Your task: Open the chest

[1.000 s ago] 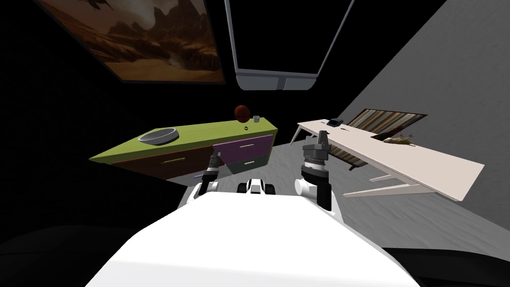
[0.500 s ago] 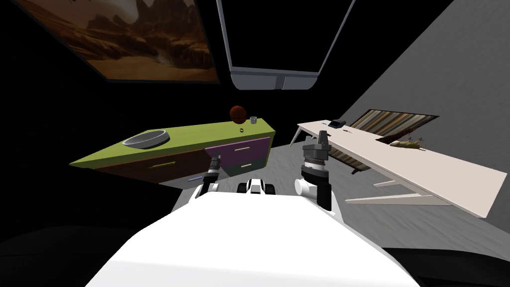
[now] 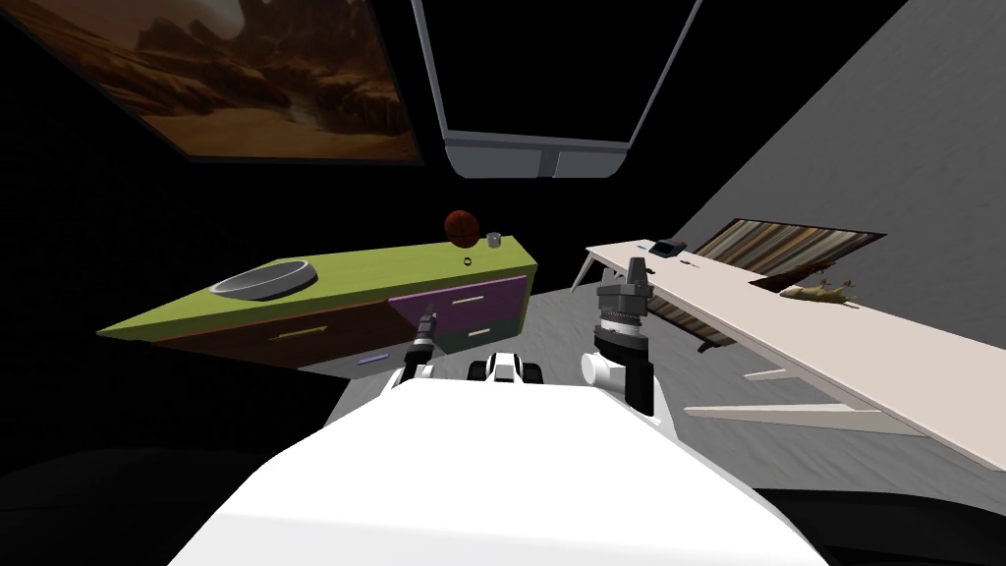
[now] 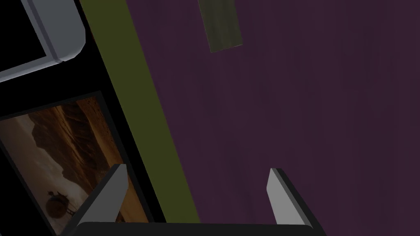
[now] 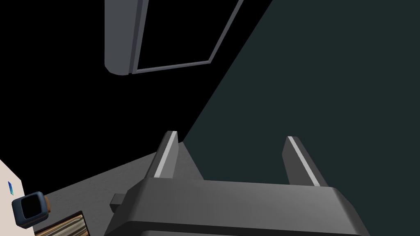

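Left wrist view looks along the left gripper (image 4: 197, 168), its two fingers spread wide with nothing between them, pointed at the purple drawer (image 4: 287, 102) of the chest (image 3: 393, 263). The drawer's pale handle (image 4: 219, 24) lies beyond the fingertips, apart from both. The head view shows this gripper low and just in front of that drawer, at the chest's right end, with a darker drawer (image 3: 481, 332) below it and a brown drawer (image 3: 295, 334) to the left. To the right, the right gripper (image 3: 637, 263) stands upright between the chest and a pale desk (image 3: 786, 314). Its fingers are likewise parted and empty. The chest sits ahead and to the left on a grey floor (image 3: 560, 314), slanting away under a green top. On that top rest a grey bowl (image 3: 263, 279) towards the near end, a small ring (image 3: 469, 261) further along, and a brown ball (image 3: 460, 226) beside a small grey cup (image 3: 493, 239) at the far end. The desk runs off to the right, carrying a small dark device (image 3: 670, 246) near its far end and a brownish figure (image 3: 820, 290) further along. A striped rug (image 3: 786, 241) lies behind the desk. On the far wall hang a desert painting (image 3: 246, 79) above the chest and a grey-framed window (image 3: 535, 88) to its right.
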Available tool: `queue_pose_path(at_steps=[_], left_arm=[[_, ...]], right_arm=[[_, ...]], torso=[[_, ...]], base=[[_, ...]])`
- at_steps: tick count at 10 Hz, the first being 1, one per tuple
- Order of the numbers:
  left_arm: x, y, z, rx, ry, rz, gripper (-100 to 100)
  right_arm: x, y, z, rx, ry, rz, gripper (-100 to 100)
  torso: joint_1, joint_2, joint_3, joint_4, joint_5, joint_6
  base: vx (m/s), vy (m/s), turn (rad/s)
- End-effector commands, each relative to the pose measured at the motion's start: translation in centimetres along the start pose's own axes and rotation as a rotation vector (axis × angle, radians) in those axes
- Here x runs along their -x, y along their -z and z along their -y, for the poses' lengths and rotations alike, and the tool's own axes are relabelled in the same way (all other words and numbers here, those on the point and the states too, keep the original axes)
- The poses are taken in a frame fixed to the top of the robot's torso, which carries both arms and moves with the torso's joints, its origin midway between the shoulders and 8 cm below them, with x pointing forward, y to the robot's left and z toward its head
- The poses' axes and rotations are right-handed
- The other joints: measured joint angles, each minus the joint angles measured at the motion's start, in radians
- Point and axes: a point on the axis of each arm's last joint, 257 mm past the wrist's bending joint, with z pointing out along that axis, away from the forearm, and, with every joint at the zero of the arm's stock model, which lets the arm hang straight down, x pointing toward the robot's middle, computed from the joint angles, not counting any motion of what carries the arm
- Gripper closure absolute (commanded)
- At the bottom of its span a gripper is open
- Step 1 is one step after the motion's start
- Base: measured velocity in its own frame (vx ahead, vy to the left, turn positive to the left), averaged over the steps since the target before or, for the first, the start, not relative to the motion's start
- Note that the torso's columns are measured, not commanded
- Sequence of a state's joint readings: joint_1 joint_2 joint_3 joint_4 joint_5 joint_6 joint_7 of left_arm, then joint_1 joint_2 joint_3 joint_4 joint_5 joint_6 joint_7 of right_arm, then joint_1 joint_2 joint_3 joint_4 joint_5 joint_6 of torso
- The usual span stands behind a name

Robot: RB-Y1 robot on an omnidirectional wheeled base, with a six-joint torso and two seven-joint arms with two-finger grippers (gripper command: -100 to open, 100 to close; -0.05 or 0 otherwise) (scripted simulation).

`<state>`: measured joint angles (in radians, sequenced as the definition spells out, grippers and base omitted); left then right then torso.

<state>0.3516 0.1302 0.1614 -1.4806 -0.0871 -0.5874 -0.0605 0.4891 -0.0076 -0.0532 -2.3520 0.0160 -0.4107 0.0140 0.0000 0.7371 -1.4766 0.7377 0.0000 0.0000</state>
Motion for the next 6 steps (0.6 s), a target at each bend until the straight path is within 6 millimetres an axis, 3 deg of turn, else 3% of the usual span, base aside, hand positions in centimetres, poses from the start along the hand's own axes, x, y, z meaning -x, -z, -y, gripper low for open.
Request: queue_pose_path(at_steps=[1,6], left_arm=[[-1.3,0.8,-2.3,0.05,0.031,0.016,-100],[-4.3,1.9,-4.1,0.109,0.123,0.056,-100]], right_arm=[[0.0,0.0,0.0,0.0,0.0,0.0,0],[0.0,0.0,0.0,0.0,0.0,0.0,0]], torso=[[0.0,0.001,0.001,0.0,0.0,0.0],[0.002,0.002,0.001,0.001,0.0,0.0]], base=[[0.093,-0.106,0.027],[0.062,-0.076,0.011]])
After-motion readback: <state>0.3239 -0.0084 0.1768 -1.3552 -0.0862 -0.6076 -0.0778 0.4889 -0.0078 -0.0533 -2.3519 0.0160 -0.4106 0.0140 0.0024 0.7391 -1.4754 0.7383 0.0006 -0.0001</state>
